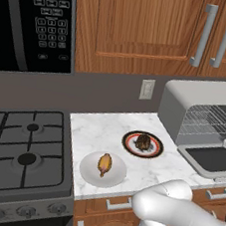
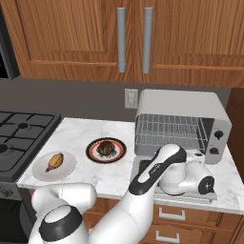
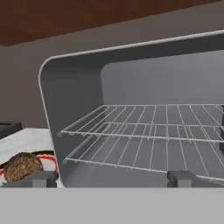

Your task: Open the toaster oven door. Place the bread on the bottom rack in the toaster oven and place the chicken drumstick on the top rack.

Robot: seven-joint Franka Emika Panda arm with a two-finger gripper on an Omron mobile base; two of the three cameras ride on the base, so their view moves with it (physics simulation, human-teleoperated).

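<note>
While two racks [image 3: 144, 131] sit bare, two plates [image 1: 103, 170] carry one item each.

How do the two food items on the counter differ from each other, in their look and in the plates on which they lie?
The dark brown lumpy bread is rounded and rough; the golden-orange chicken drumstick is elongated and tapers. The bread lies on a dark plate with a red ring, nearer the open silver-grey toaster oven; the drumstick lies on a plain white plate, nearer the gas stove. Both rest untouched on the white marble counter.
</note>
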